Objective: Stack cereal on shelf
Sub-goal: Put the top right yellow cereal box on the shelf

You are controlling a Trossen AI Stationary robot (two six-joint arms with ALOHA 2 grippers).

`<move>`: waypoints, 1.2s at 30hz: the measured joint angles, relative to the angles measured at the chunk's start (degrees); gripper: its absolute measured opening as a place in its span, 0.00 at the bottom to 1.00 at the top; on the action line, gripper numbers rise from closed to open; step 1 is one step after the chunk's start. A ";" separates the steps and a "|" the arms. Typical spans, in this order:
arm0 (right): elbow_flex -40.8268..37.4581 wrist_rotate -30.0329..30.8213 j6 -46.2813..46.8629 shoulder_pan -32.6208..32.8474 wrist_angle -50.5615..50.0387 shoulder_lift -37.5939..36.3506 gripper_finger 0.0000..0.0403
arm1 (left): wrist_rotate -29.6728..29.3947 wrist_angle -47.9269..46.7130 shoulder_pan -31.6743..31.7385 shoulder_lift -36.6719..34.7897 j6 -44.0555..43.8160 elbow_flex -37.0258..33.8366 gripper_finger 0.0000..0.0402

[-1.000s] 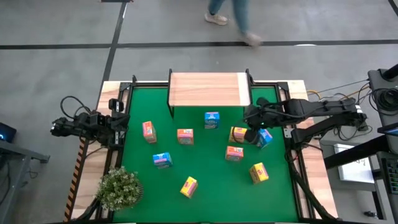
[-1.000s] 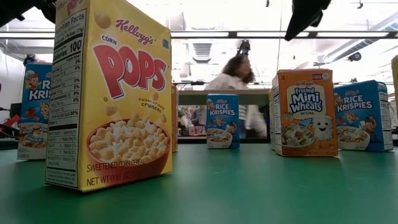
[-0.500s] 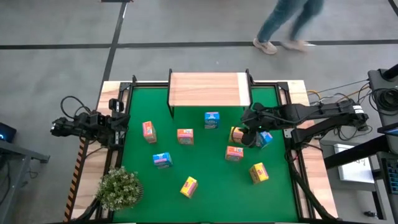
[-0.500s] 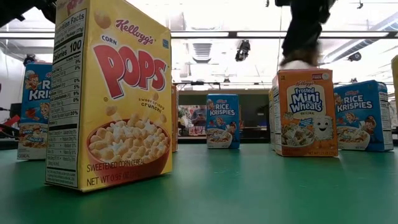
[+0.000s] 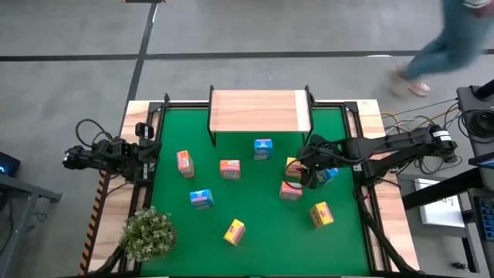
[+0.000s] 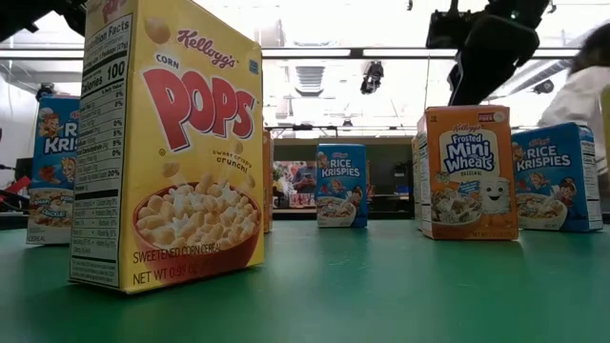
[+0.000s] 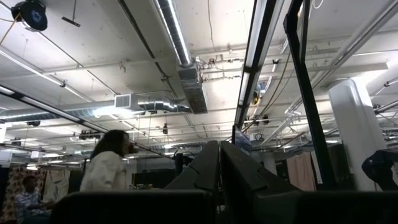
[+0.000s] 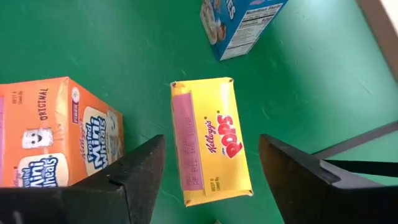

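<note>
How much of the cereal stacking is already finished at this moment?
Done: nothing, since the shelf top is bare. In hand: the right end effector hangs open over a yellow Corn Pops box standing upright on the mat, not gripping it. The left end effector waits shut at the table's left edge. Left: every box in sight, such as the orange Mini Wheats box.
</note>
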 joint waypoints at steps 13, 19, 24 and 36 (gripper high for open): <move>-4.39 -2.12 0.90 -0.02 5.34 0.87 0.57 | 0.00 -0.20 0.00 0.00 0.00 0.00 0.00; -4.39 -2.14 0.97 0.00 5.37 0.87 0.46 | 0.00 -0.22 0.00 0.00 0.00 0.00 0.00; -4.39 -2.58 1.57 0.00 5.39 0.87 0.38 | 0.00 -0.26 0.00 0.00 0.00 0.00 0.00; 0.25 -2.60 1.49 -0.02 3.00 0.83 0.35 | 0.00 -0.34 -0.01 0.00 0.00 0.00 0.00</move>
